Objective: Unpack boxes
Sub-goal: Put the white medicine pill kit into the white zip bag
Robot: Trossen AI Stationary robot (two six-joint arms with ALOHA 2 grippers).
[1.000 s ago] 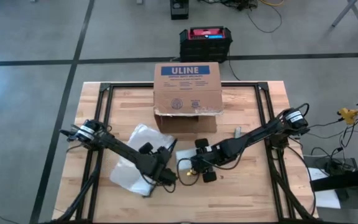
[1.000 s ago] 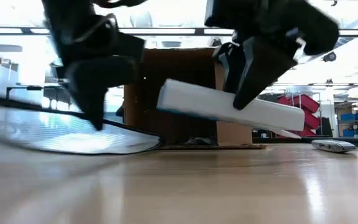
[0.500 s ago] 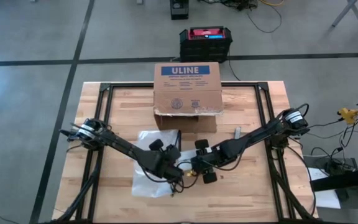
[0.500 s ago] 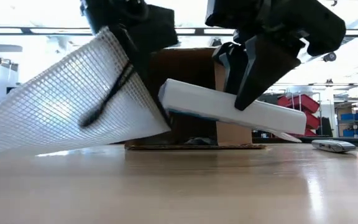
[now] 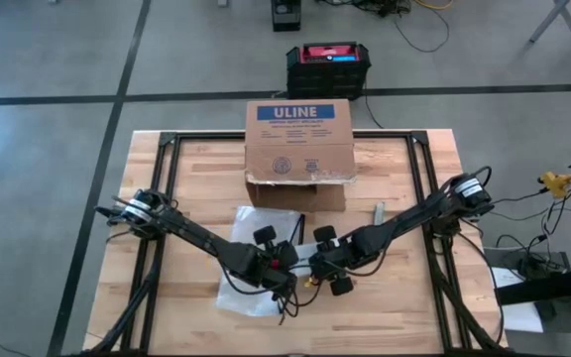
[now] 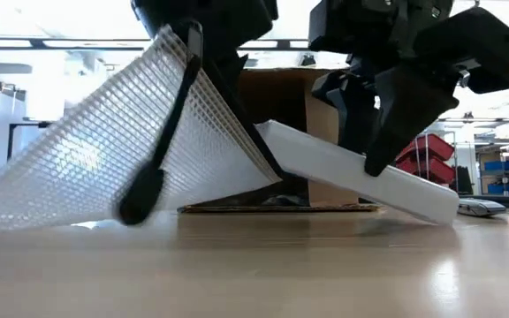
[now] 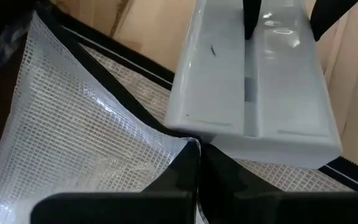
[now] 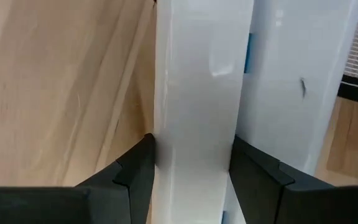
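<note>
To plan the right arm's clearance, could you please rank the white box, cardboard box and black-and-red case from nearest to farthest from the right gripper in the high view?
1. White box: held in the right gripper.
2. Cardboard box: behind it, at the table's far edge.
3. Black-and-red case: on the floor beyond the table.

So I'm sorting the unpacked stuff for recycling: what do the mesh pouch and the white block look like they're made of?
The mesh pouch looks like clear flexible plastic with a woven grid reinforcement and dark edging; it sags where the left pincer pinches it. The white block, gripped by the right pincer, looks like smooth, glossy rigid plastic, though coated cardboard can't be excluded.
</note>
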